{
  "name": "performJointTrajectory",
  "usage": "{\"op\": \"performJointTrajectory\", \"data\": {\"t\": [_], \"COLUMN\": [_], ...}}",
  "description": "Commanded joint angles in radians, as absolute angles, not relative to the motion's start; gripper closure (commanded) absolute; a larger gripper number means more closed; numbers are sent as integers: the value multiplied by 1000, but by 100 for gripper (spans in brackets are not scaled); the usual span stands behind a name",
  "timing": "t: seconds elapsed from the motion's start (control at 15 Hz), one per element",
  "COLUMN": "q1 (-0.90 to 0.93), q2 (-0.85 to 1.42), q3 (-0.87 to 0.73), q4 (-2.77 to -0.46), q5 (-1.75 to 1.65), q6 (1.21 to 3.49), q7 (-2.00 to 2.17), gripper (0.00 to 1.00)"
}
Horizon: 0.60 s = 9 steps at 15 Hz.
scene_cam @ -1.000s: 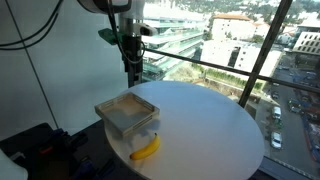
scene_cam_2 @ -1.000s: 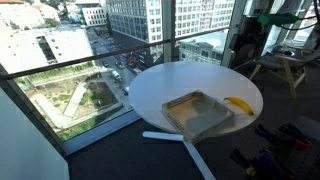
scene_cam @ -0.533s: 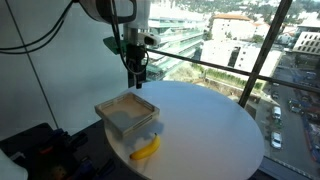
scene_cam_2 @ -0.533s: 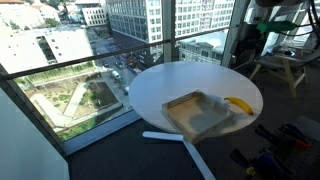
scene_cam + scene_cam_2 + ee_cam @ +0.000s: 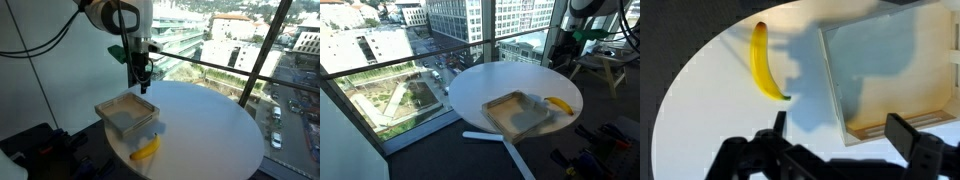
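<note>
banana (image 5: 558, 104) beside tray (image 5: 520, 113), white table (image 5: 480, 85)

The round white robot arm (image 5: 118, 14) has fat, smooth joints and a dark ring. A green part (image 5: 118, 51) sits by its wrist. The black gripper (image 5: 144, 86) has two chunky black fingers (image 5: 908, 137). A thin black cable (image 5: 45, 36) runs to the arm.

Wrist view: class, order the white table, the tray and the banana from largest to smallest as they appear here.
1. white table: takes up the most of the picture and runs past its edges.
2. tray: smaller, though cut off at the right edge.
3. banana: clearly the smallest.
</note>
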State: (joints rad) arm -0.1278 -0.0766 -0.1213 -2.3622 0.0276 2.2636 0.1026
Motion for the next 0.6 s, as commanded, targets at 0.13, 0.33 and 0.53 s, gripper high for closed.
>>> {"op": "performJointTrajectory", "data": {"t": [0.13,0.33,0.53], "q1": [-141,-147,-154], "q2": [-16,11,32], "q3": [-141,-152,-161], "q4": [-2350,-2348,-2351], "q5": [32,30,27], "q6": [2333,2361,2383], "q7": [57,47,42], "gripper": [0,0,0]}}
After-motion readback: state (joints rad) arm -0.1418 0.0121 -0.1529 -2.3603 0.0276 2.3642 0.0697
